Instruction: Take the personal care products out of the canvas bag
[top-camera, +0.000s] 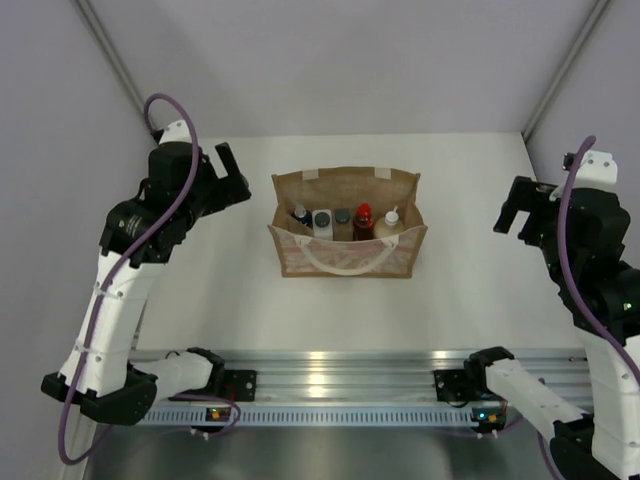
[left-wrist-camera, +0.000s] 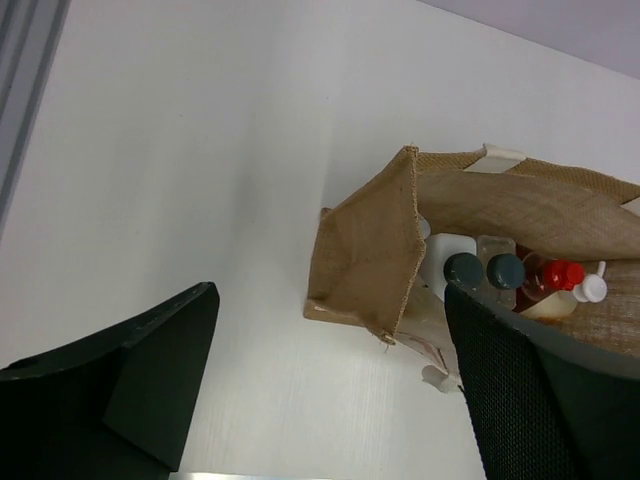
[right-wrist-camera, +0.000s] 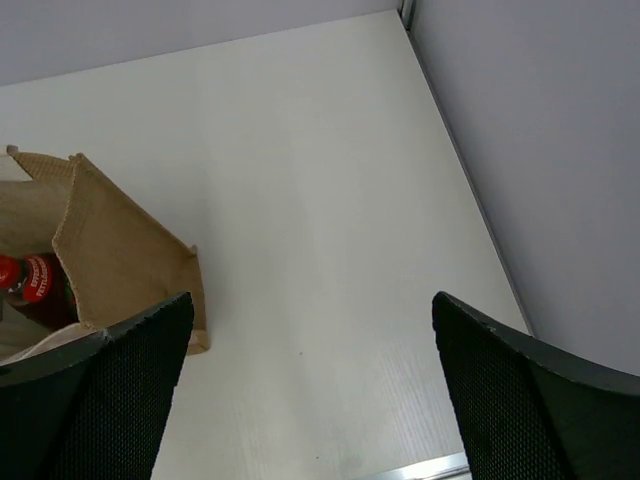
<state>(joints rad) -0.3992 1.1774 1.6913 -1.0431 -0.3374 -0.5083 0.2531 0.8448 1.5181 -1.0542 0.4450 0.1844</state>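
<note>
The canvas bag (top-camera: 345, 250) stands upright mid-table with its mouth open. Several personal care products stand in a row inside it: a dark bottle (top-camera: 300, 215) with a whitish cap, a white squarish one (top-camera: 322, 223), a grey-capped clear one (top-camera: 343, 217), a red one (top-camera: 363, 222) and a cream one (top-camera: 389, 222). My left gripper (top-camera: 232, 178) hangs open, left of the bag and apart from it. My right gripper (top-camera: 510, 205) is open too, well to the bag's right. The left wrist view has the bag (left-wrist-camera: 370, 250) with the red bottle (left-wrist-camera: 555, 275) beyond my open gripper (left-wrist-camera: 330, 295). In the right wrist view my open gripper (right-wrist-camera: 312, 300) is over bare table beside the bag (right-wrist-camera: 120, 250).
The white table (top-camera: 200, 290) is walled by grey panels at the back and both sides. A metal rail (top-camera: 330, 375) with both arm bases runs along the near edge. The table's far right corner (right-wrist-camera: 405, 15) meets the side wall.
</note>
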